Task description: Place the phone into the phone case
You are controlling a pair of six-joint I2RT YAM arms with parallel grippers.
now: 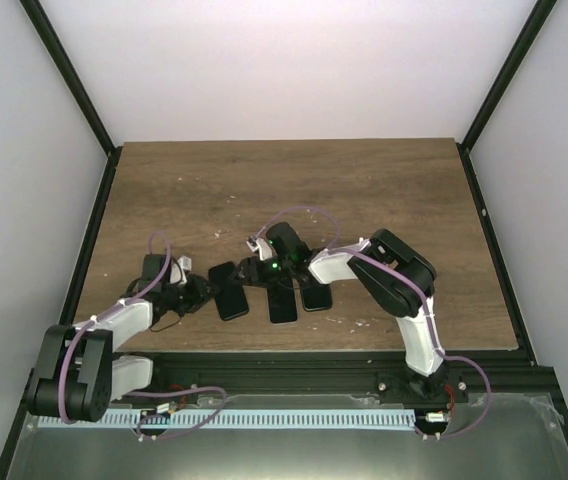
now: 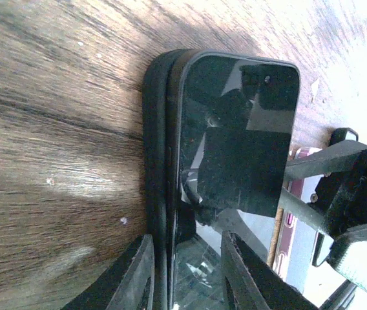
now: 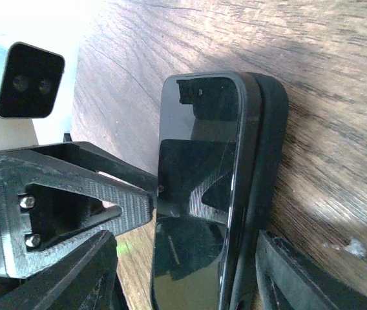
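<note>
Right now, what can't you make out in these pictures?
Black case: only its dark rim shows along the phone's side; the phone hides the rest.
Left tool grip: left wrist view, fingertips cut off by the bottom edge.
Slabs: top view, too small, partly under the right arm.

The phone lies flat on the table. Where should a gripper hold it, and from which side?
Probably take the phone across its two long edges, near a short end, coming from above. It lies flat, screen up, on the table, so the glossy face gives no hold and only the thin sides oppose each other. The right gripper stands open astride that width.
</note>
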